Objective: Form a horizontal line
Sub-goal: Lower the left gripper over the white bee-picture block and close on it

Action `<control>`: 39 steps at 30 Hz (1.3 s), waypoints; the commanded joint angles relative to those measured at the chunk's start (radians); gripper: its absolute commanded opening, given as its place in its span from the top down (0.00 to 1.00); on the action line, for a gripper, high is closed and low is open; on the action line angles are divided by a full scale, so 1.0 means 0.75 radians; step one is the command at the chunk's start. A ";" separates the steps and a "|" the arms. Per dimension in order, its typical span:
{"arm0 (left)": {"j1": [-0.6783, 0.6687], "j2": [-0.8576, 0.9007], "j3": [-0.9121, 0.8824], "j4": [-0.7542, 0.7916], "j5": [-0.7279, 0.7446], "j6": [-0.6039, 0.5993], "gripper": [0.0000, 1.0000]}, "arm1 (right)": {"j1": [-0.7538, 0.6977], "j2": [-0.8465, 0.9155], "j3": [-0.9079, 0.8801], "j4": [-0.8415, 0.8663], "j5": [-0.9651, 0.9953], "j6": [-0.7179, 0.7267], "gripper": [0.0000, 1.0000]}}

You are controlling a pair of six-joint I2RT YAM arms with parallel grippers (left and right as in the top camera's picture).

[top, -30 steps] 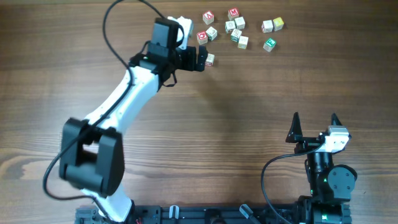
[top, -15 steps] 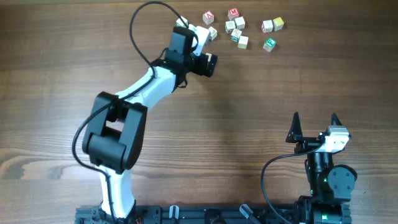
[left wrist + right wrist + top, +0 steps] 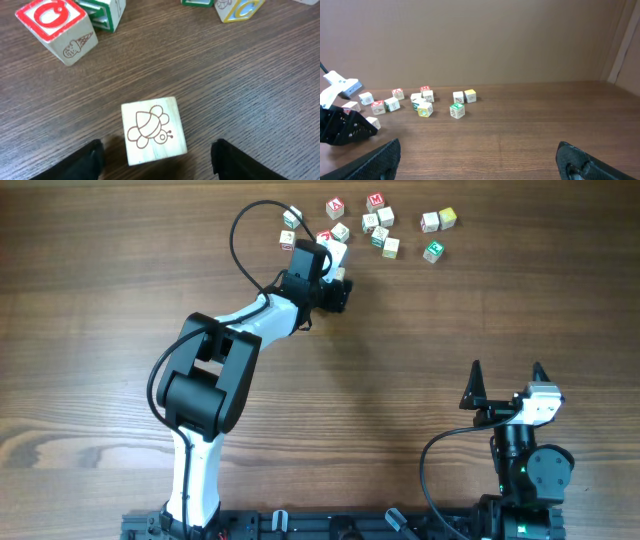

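Observation:
My left gripper is open and low at the near left edge of the scattered cubes. In the left wrist view a pale wooden cube with a bee drawing lies flat on the table between my open fingers, touching neither. In the overhead view only a sliver of it shows past the gripper. No straight row of pale cubes shows anywhere; the cubes lie loose. My right gripper is open and empty near the front right, also in the right wrist view.
Several loose cubes lie at the far edge: a red-faced one and a green one just beyond the bee cube, two left of my left wrist, a cluster, a green-faced one and a pair further right.
The left arm has swung right and its gripper has closed in over the bee cube. Two cubes left of the wrist have come into view. The right arm has not moved.

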 commanded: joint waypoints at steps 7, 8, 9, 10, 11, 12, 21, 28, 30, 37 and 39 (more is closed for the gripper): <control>0.005 0.013 0.020 0.002 -0.013 -0.009 0.52 | 0.006 -0.011 -0.001 0.004 -0.019 -0.019 0.00; 0.005 0.013 0.020 -0.001 -0.013 -0.022 0.54 | 0.006 -0.011 -0.001 0.004 -0.019 -0.018 0.00; 0.005 0.013 0.020 -0.006 -0.013 -0.030 0.56 | 0.006 -0.011 -0.001 0.004 -0.019 -0.018 0.00; 0.005 0.013 0.020 -0.010 -0.013 -0.032 0.57 | 0.006 -0.011 -0.001 0.004 -0.019 -0.018 0.00; 0.005 0.013 0.020 -0.013 -0.013 -0.033 0.58 | 0.006 -0.011 -0.001 0.004 -0.019 -0.019 0.00; 0.005 0.013 0.020 -0.021 -0.013 -0.033 0.59 | 0.006 -0.011 -0.001 0.004 -0.020 -0.019 0.00; -0.005 -0.068 0.020 -0.135 -0.013 -0.098 0.64 | 0.006 -0.011 -0.001 0.004 -0.019 -0.018 0.00; -0.019 -0.177 0.020 -0.237 -0.013 -0.110 0.68 | 0.006 -0.011 -0.001 0.004 -0.019 -0.018 0.00; -0.021 -0.198 0.020 -0.271 -0.019 -0.150 0.68 | 0.006 -0.011 -0.001 0.004 -0.019 -0.018 0.00; -0.024 -0.212 0.020 -0.273 -0.077 -0.178 0.31 | 0.006 -0.011 -0.001 0.004 -0.019 -0.019 0.00; -0.024 -0.211 0.020 -0.241 -0.093 -0.144 0.08 | 0.006 -0.011 -0.001 0.004 -0.019 -0.018 0.00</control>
